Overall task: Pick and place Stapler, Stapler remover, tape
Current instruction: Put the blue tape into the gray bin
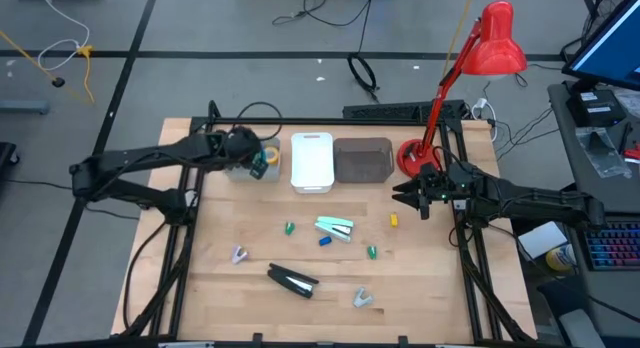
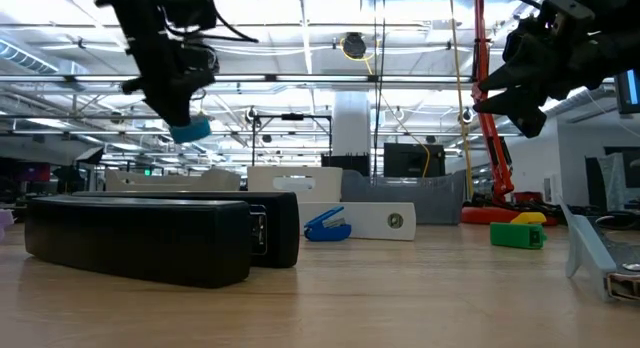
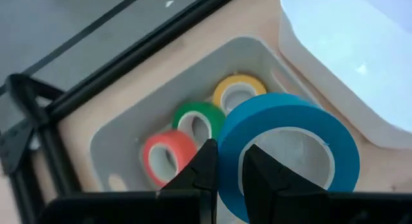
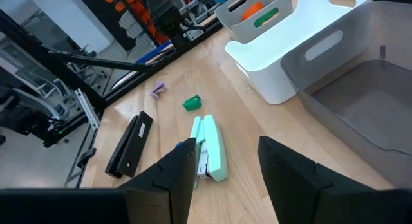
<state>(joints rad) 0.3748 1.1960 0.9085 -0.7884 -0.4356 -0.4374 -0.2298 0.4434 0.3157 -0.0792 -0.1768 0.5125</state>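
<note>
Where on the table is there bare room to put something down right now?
Free: the bare wood of the table between the pale bin and the purple staple remover, and the corner right of the grey staple remover. Crowded: the middle, around the mint stapler and black stapler, with small bits scattered between them.

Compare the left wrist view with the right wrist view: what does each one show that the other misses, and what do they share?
Only the left wrist view shows the left gripper shut on the blue tape roll above the grey bin, where the yellow roll lies.

Only the right wrist view shows the open right gripper, the mint stapler, the black stapler and the dark grey bin.

Both show the white bin and the orange-red roll and green roll.
</note>
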